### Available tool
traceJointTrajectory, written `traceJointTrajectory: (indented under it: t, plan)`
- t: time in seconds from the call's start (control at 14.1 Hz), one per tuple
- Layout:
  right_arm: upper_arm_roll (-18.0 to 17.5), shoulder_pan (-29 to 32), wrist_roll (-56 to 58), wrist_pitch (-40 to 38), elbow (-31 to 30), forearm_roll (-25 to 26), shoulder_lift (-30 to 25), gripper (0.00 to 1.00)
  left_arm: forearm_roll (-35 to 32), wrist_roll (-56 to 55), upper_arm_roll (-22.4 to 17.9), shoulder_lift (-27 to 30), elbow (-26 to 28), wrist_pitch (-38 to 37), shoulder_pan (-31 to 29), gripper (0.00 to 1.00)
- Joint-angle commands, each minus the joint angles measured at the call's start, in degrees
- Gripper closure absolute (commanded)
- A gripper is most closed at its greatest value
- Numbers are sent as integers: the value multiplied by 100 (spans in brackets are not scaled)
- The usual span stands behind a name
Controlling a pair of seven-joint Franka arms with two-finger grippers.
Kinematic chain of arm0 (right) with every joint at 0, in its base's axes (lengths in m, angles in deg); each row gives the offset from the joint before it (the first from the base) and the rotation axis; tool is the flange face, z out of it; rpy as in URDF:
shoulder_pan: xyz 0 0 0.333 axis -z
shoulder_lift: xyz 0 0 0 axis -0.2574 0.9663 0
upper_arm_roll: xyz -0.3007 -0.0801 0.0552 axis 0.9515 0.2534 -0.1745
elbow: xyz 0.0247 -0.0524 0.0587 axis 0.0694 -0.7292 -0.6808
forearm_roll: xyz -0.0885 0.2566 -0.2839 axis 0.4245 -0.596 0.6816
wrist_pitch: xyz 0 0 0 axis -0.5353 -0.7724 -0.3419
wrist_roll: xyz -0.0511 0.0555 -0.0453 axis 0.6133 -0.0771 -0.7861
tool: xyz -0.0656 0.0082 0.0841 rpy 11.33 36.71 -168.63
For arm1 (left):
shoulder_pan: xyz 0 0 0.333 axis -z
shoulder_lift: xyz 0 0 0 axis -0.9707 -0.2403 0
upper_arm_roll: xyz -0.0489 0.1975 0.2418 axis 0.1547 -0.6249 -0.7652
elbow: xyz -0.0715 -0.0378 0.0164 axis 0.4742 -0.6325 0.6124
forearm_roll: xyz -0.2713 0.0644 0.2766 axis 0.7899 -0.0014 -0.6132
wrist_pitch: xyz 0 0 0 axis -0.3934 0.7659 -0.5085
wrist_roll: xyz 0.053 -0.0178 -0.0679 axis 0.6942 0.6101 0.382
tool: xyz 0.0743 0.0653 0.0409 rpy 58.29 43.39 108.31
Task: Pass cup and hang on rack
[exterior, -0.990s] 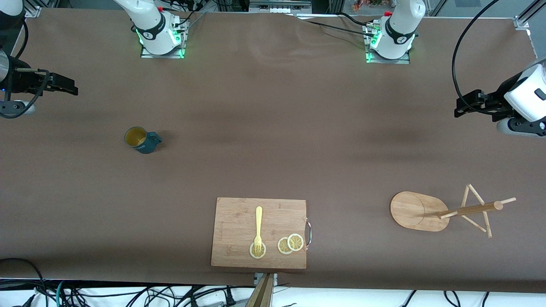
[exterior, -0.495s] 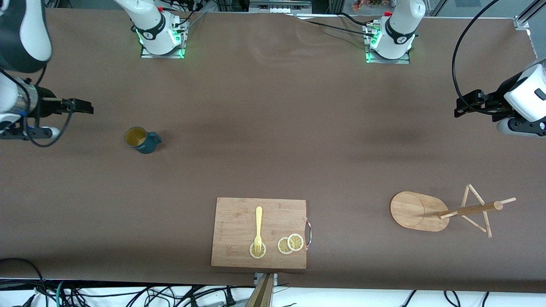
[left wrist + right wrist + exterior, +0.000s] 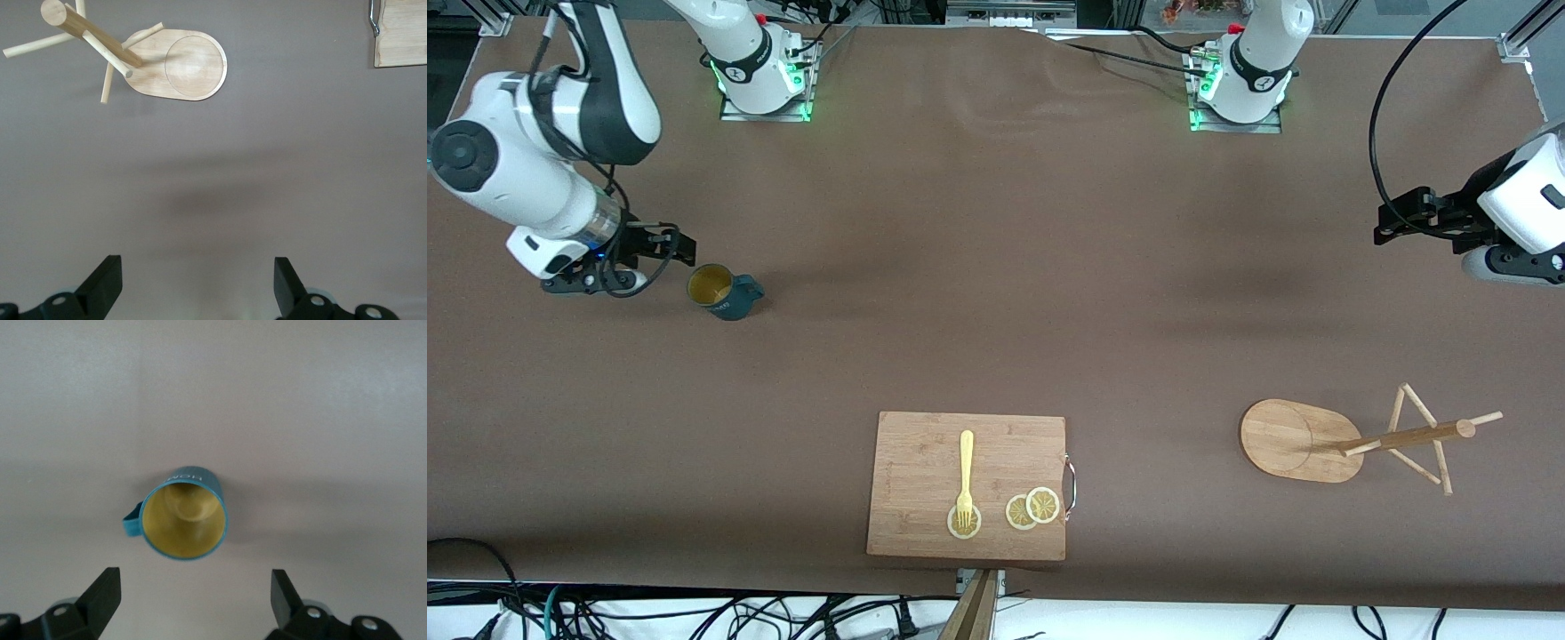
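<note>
The dark teal cup (image 3: 720,291) stands upright on the brown table, toward the right arm's end, its yellowish inside showing and its handle toward the left arm's end. My right gripper (image 3: 680,246) is open and empty, well above the table, still coming down toward the cup. In the right wrist view the cup (image 3: 183,520) lies ahead of the open gripper (image 3: 195,600), outside the jaws. The wooden rack (image 3: 1303,437) stands toward the left arm's end. My left gripper (image 3: 1392,218) waits open and empty over the table's end. The left wrist view shows the rack (image 3: 180,63) ahead of that gripper (image 3: 198,287).
A bamboo cutting board (image 3: 967,484) lies near the front edge at mid-table, with a yellow fork (image 3: 965,471) and lemon slices (image 3: 1032,508) on it. Its corner shows in the left wrist view (image 3: 403,33). Cables hang along the table's front edge.
My right arm has swung in from the table's end toward the cup, and its gripper is still coming down toward it. The left arm, the cup and the rack have not moved.
</note>
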Motion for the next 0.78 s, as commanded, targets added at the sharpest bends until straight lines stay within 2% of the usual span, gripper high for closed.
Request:
traceJointTrajectory:
  t: [0.0, 0.21, 0.28, 0.57, 0.64, 0.71]
  plan:
    - [14, 29, 264, 1014, -586, 146, -2, 1, 34, 94, -16, -98, -193, -50, 20, 0]
    - [58, 38, 556, 3024, -1578, 138, 323, 1, 34, 103, -25, -98, -193, -50, 20, 0]
    - [67, 46, 582, 3380, -1651, 138, 464, 1, 34, 94, -25, -98, -193, -50, 20, 0]
    - [155, 55, 697, 3418, -1634, 138, 483, 10, 34, 94, -16, -98, -193, -50, 20, 0]
    - [173, 55, 705, 3418, -1634, 138, 483, 20, 34, 94, -25, -98, -193, -50, 20, 0]
    - [190, 55, 705, 3418, -1634, 138, 492, 37, 34, 94, -25, -98, -193, -50, 20, 0]
